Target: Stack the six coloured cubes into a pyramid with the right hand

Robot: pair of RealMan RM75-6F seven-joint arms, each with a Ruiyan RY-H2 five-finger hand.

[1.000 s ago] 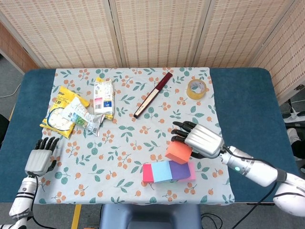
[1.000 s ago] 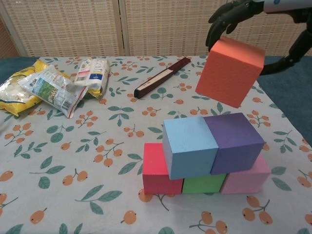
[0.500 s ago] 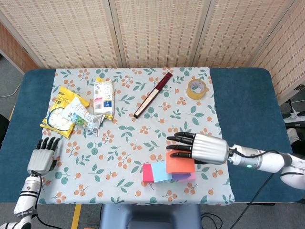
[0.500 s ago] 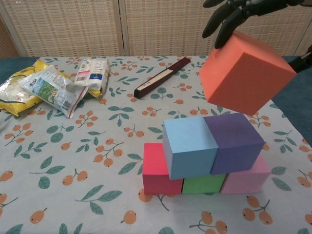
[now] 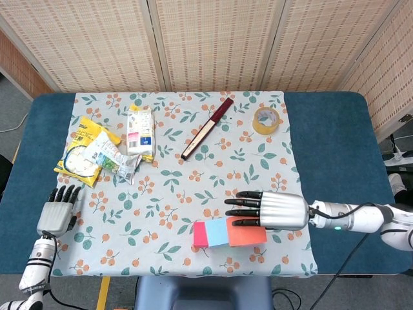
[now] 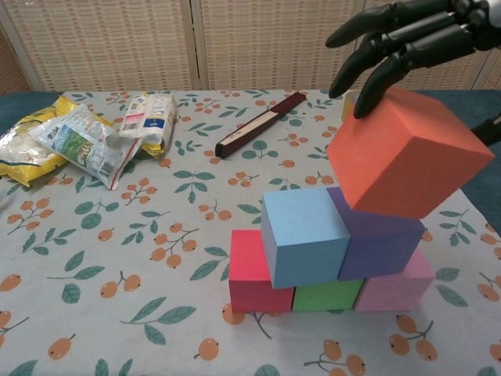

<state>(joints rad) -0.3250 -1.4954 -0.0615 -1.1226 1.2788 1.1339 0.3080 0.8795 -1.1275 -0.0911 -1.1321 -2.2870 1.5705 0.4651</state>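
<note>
The orange cube (image 6: 407,155) is in the grasp of the right hand (image 5: 271,210), tilted, with its lower corner over the purple cube (image 6: 381,235); I cannot tell if they already touch. It looks like a foam block, so I judge it light and a little soft, with a matte surface that should not slip easily. A gentle squeeze on two opposite flat faces seems enough, and too much pressure could dent it. In the chest view the dark fingers (image 6: 391,47) lie over its top edge. The light blue cube (image 6: 304,235) stands beside the purple one, and below them the red cube (image 6: 250,274), the green cube (image 6: 327,295) and the pink cube (image 6: 399,286) make the bottom row. Such a light stack can probably shift from a small push, so the orange cube should come down level. The left hand (image 5: 57,212) rests at the table edge (image 5: 19,187), holding nothing, fingers apart. A folded fan (image 5: 206,128), a tape roll (image 5: 266,120) and snack bags (image 5: 97,152) lie farther back on the cloth.
</note>
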